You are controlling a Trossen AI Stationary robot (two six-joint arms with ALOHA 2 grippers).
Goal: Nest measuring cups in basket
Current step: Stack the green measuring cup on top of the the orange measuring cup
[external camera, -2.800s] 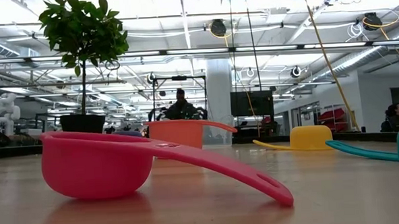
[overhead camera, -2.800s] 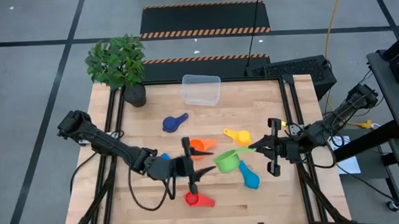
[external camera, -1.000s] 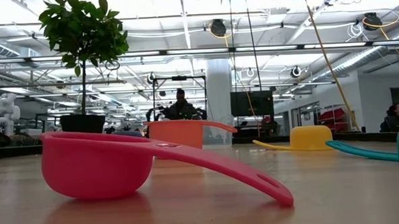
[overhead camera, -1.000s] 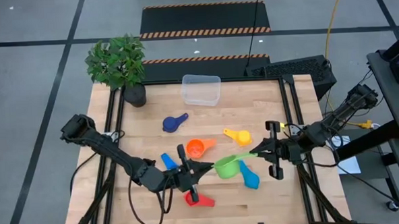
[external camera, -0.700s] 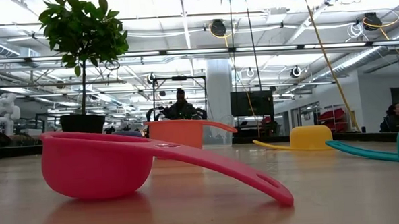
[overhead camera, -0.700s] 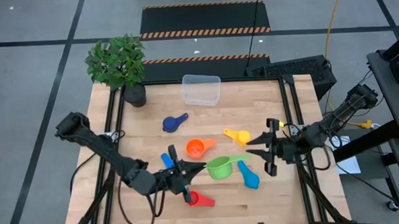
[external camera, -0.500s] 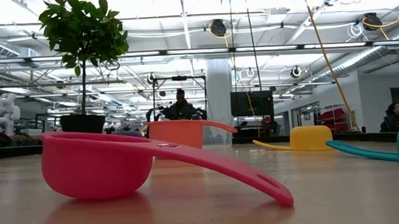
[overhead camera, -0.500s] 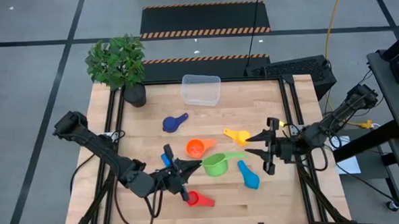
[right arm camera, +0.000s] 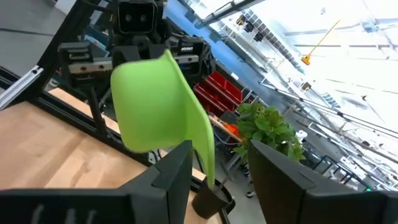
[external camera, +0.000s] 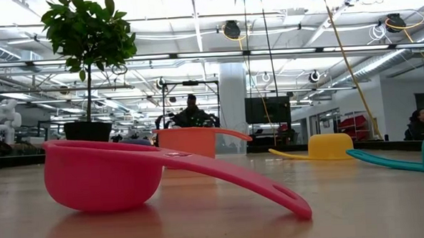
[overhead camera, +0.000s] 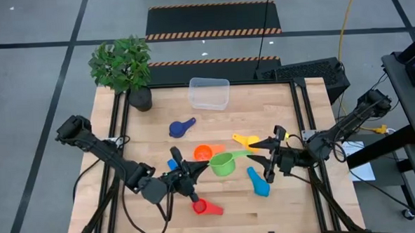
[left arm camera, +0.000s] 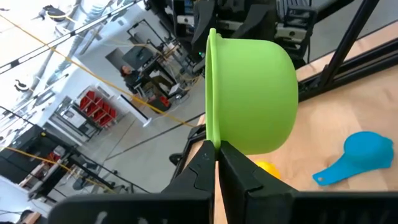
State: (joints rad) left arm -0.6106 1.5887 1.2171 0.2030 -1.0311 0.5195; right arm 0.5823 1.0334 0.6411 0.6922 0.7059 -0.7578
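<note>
Since the earlier frames the green cup point(overhead camera: 222, 163) has changed hands and drifted toward the centre of the high view: the left gripper point(overhead camera: 193, 172) now pinches its rim, its fingers pressed together on the thin edge, as the left wrist view shows with the bowl standing above the closed tips. The right gripper point(overhead camera: 268, 153), to the right of centre, has its fingers spread on either side of the cup's handle; whether they touch the handle I cannot quite tell from the right wrist view.

As for progress, nothing is nested yet. The basket point(overhead camera: 209, 92), at upper centre of the high view, looks empty. Loose on the table point(overhead camera: 309, 203) lie the dark blue cup point(overhead camera: 181, 127) above centre, the orange cup point(overhead camera: 203, 153) just left of the green one, the yellow cup point(overhead camera: 248, 140) right of centre, the light blue cup point(overhead camera: 258, 182) lower right of centre, the red cup point(overhead camera: 206, 208) at lower centre, and a small blue cup point(overhead camera: 172, 164) by the left arm. Every cup remains to be stacked and placed in the basket
</note>
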